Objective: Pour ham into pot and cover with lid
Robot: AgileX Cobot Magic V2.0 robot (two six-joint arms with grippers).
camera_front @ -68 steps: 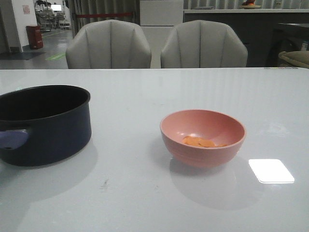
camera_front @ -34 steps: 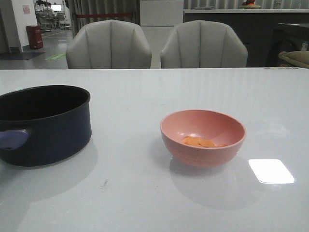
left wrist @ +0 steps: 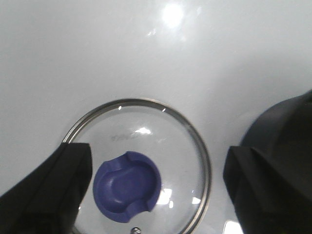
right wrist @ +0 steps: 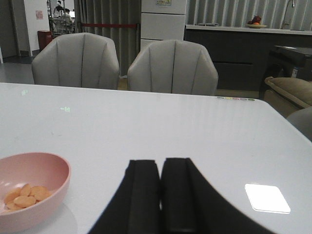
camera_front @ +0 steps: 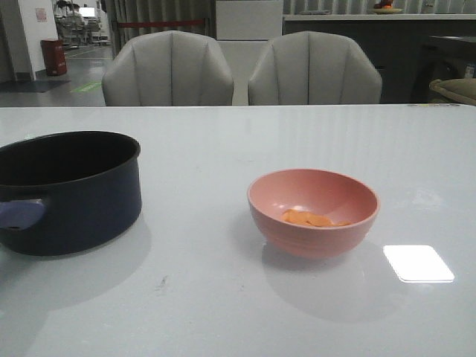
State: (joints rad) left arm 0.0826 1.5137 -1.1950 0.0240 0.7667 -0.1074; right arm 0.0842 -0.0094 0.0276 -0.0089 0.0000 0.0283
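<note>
The dark navy pot (camera_front: 71, 192) stands at the table's left, its lighter blue handle toward me, and its dark edge (left wrist: 287, 126) shows in the left wrist view. Orange-pink ham slices (camera_front: 307, 219) lie in a salmon-pink bowl (camera_front: 313, 210) right of centre; the same ham (right wrist: 24, 196) and bowl (right wrist: 34, 187) show in the right wrist view. The glass lid (left wrist: 139, 183) with its blue knob (left wrist: 127, 186) lies flat on the table. My left gripper (left wrist: 156, 187) hangs open above the lid, fingers wide on both sides of the knob. My right gripper (right wrist: 161, 168) is shut and empty, beside the bowl.
Two grey chairs (camera_front: 242, 68) stand behind the white table (camera_front: 223, 149). A bright light patch (camera_front: 418, 263) reflects on the tabletop near the bowl. Neither arm shows in the front view.
</note>
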